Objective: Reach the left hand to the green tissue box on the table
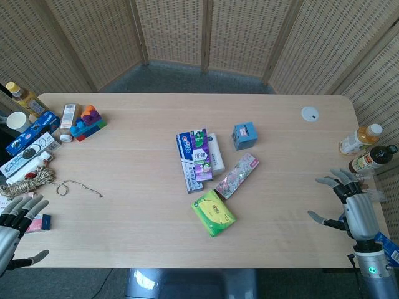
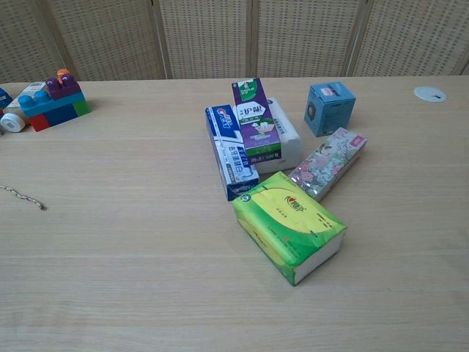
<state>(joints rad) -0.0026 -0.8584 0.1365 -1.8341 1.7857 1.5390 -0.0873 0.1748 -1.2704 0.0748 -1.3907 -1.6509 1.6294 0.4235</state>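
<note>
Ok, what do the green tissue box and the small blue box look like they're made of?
Green tissue box: apparently a soft plastic-film pack, glossy, with slightly rounded edges and sheen. Small blue box: likely printed cardboard, matte, with crisp square corners. Neither can be confirmed from the look alone.

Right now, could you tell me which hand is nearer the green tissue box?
Right, slightly. The right hand sits off the green tissue box's right; the left hand waits at the table's near left corner.

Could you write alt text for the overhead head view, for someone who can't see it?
A green tissue box lies untouched near the middle of a wooden table, among toothpaste boxes. The robot's left hand and right hand rest open at opposite edges.
</note>
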